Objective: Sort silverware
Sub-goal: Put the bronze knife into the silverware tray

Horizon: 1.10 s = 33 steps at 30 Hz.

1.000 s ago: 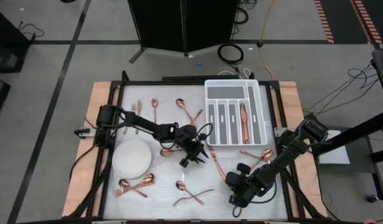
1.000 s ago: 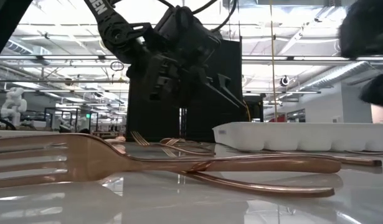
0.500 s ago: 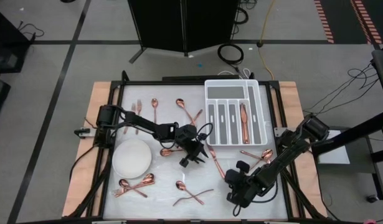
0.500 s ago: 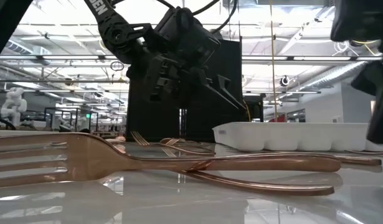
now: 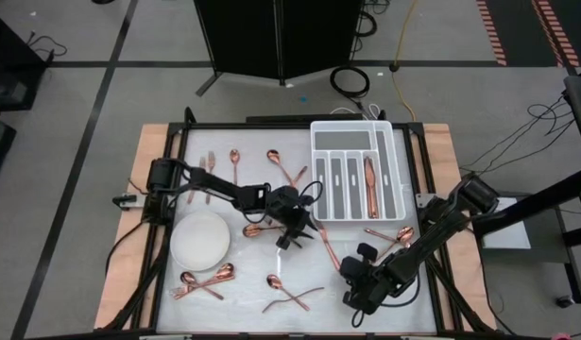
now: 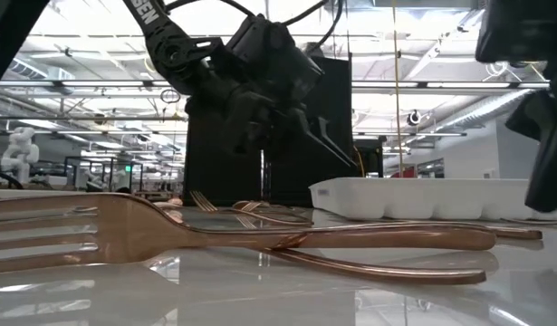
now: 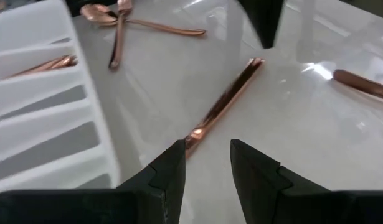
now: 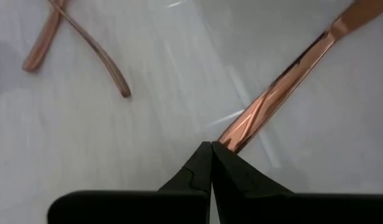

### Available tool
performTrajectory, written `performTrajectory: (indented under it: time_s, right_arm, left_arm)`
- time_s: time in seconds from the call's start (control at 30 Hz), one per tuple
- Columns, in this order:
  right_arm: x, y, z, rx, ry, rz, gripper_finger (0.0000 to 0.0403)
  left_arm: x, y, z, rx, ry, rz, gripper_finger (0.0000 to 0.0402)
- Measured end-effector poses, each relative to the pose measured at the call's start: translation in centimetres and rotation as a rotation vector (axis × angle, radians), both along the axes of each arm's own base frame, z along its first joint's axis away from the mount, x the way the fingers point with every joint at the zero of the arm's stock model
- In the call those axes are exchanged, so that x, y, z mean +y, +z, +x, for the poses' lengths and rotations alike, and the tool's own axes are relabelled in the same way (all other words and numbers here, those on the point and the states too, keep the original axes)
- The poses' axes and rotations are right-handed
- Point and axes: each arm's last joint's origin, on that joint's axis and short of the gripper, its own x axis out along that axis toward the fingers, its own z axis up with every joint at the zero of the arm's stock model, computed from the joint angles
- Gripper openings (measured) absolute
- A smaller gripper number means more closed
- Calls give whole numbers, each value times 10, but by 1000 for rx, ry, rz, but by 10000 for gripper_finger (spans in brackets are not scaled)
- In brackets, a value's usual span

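Observation:
A slim copper piece of silverware (image 5: 329, 251) lies on the white table between my two grippers. My left gripper (image 5: 299, 236) stands open at its far end, which lies just in front of one finger (image 7: 172, 158). At the near end, my right gripper (image 5: 348, 275) is shut and slants down, its tips (image 8: 211, 144) right by the handle. More silverware lies scattered: spoons (image 5: 235, 161) and a fork (image 5: 207, 165) at the far left, crossed pieces (image 5: 292, 295) at the near edge. One piece (image 5: 370, 181) lies in the white tray (image 5: 320, 170). My left gripper's finger (image 7: 172, 158) stands right at the piece's end (image 7: 192, 134), which lies on the table; I cannot tell whether they touch. My right gripper's shut fingertips come slanting from above at the other end (image 8: 235, 134); in the left wrist view a small gap shows, so I cannot tell whether they touch.
A round white plate (image 5: 200, 238) sits at the left. Spoons (image 5: 257, 229) lie beside my left gripper, and more pieces (image 5: 389, 236) lie under my right arm. A big fork (image 6: 169, 234) lies close to the low camera. The table's wooden rim (image 5: 148, 142) frames the white surface.
My left gripper has rolled a little in place, its fingers as far apart as before. My right gripper has tipped slightly and stays shut. The copper piece between them has shifted slightly on the table.

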Motion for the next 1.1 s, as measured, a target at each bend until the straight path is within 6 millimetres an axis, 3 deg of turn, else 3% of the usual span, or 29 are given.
performTrajectory:
  time_s: [0.17, 0.3, 0.53, 0.67, 0.8, 1.1]
  right_arm:
    - [-9, 7, 5, -133, -84, -136, 0]
    - [-22, -2, 19, -155, -166, -190, 0]
    - [-32, -20, 34, -141, -168, -254, 0]
    - [-34, -20, 35, -172, -190, -302, 0]
    - [-33, -21, 34, -145, -201, -239, 0]
    - [-25, -25, 18, -68, -210, -211, 0]
  left_arm:
    - [3, 0, 0, 10, 16, -26, 128]
    - [3, -1, -1, 21, 13, -25, 116]
    - [3, -2, -1, 21, -13, 10, 11]
    - [3, -3, -2, 23, -15, 13, 4]
    - [3, -4, -3, 41, -15, 13, 3]
    - [-3, -7, -6, 83, -58, -9, 1]
